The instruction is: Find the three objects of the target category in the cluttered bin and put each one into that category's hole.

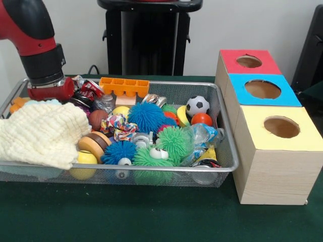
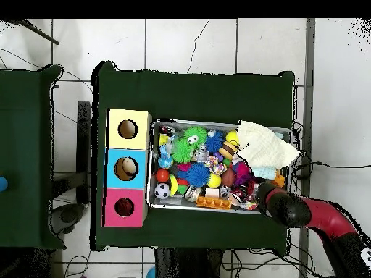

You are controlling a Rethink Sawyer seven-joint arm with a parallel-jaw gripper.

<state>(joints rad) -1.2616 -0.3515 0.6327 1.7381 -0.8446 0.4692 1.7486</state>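
Observation:
The silver wire-mesh bin (image 1: 126, 169) is full of toys; it also shows in the overhead view (image 2: 151, 163). A pale yellow cloth (image 1: 43, 132) covers its left part. I can make out no plush animal toy; any are hidden in the clutter or under the cloth. The red-topped hole (image 1: 249, 61) is on the farthest wooden box to the right of the bin, and shows in the overhead view (image 2: 124, 207). My gripper (image 1: 49, 89) is down in the bin's far left corner, behind the cloth, which hides its lower end. It shows in the overhead view (image 2: 267, 194) at the bin's corner.
The blue-topped hole (image 1: 262, 89) and the yellow-topped hole (image 1: 281, 127) stand nearer than the red one. The bin holds blue (image 1: 146, 116) and green (image 1: 174, 142) spiky balls, a soccer ball (image 1: 197, 106) and an orange tray (image 1: 124, 86) at the far rim.

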